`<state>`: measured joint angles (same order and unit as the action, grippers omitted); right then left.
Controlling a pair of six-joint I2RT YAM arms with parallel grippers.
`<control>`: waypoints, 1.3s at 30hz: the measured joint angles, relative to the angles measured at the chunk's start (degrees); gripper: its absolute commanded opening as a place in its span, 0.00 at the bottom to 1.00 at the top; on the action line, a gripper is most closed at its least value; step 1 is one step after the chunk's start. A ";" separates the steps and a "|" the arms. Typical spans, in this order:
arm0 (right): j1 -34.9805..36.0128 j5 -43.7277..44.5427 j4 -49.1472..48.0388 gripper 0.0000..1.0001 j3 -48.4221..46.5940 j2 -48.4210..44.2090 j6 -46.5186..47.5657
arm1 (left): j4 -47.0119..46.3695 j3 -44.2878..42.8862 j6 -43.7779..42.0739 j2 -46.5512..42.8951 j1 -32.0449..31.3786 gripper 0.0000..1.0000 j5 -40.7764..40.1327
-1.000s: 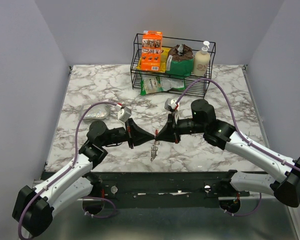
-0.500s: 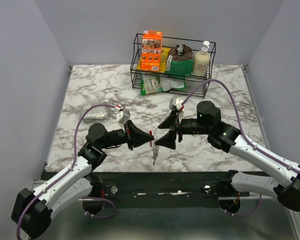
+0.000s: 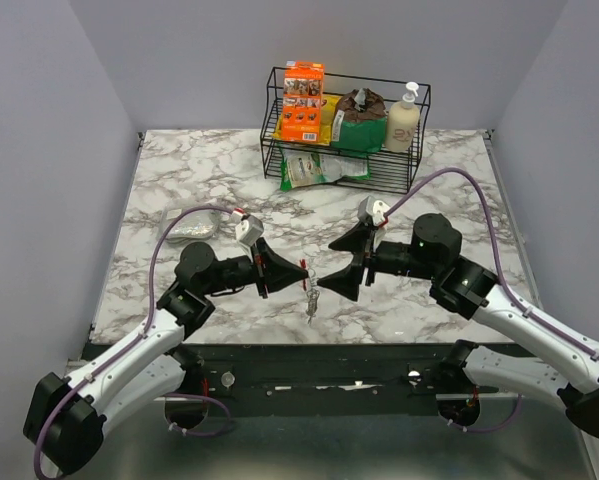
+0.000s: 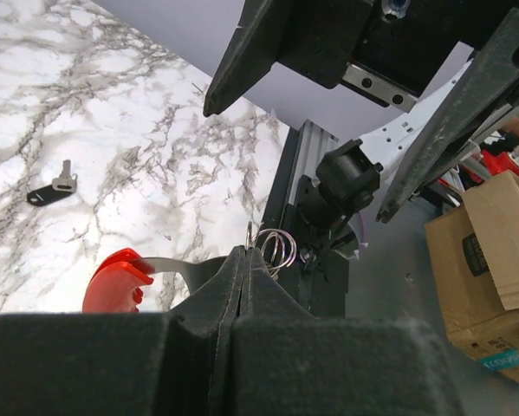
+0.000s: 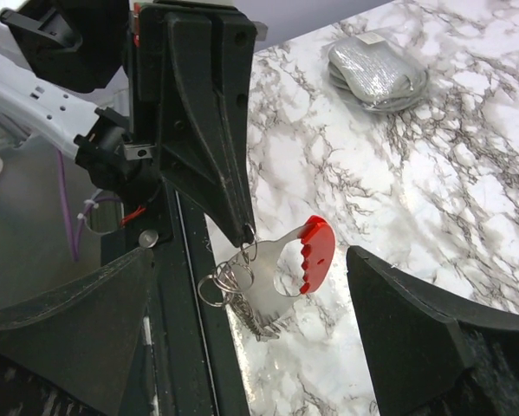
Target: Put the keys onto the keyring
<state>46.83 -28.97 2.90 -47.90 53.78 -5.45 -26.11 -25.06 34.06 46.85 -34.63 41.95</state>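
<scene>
My left gripper (image 3: 301, 277) is shut on a silver keyring (image 3: 309, 283) near the table's front edge. The wire loops of the keyring (image 4: 277, 246) poke out just past the left gripper's closed tips (image 4: 244, 253). A bunch of slim silver keys (image 5: 261, 319) hangs from the keyring (image 5: 227, 282), beside a flat metal tag with a red end (image 5: 315, 255). In the top view the keys (image 3: 312, 300) dangle below the left fingertips. My right gripper (image 3: 345, 265) stands open, just right of the bunch and apart from it. Its fingers (image 5: 68, 338) hold nothing.
A black wire basket (image 3: 279, 110) at the back holds an orange box, a green bag and a soap bottle. A green packet (image 3: 314, 170) lies in front of it, and a silvery pouch (image 3: 191, 228) lies at the left. A small key with a dark fob (image 4: 49, 189) lies on the marble.
The right gripper has opened wide and pulled back to the right, away from the keyring. The left gripper stays shut on the ring with the keys dangling.
</scene>
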 measured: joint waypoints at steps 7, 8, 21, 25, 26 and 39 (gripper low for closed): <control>0.00 2.14 -0.22 1.00 0.83 -0.87 0.00 | 5.51 -1.86 -4.44 -4.28 0.00 0.00 -4.50; 0.00 2.38 -0.20 1.00 0.83 -0.96 0.00 | 6.73 -2.29 -5.55 -4.96 0.00 0.00 -5.44; 0.00 3.89 -0.24 1.00 1.20 -1.64 0.02 | 13.53 -4.42 -18.56 -14.36 0.00 0.00 -9.14; 0.00 4.20 -0.24 1.00 1.33 -1.73 0.02 | 12.41 -2.71 -23.96 -19.10 0.00 0.00 -8.31; 0.00 4.26 -0.24 1.00 1.40 -1.73 0.04 | 12.07 -2.34 -24.87 -19.93 -0.02 0.00 -7.91; 0.00 4.83 -0.22 1.00 1.53 -1.57 0.52 | 7.78 2.60 -34.56 -24.76 0.00 0.00 -0.76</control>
<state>46.83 -24.14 2.68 -46.37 52.21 -4.93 -18.33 -22.46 -0.49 22.09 -34.63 41.19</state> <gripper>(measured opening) 0.998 0.009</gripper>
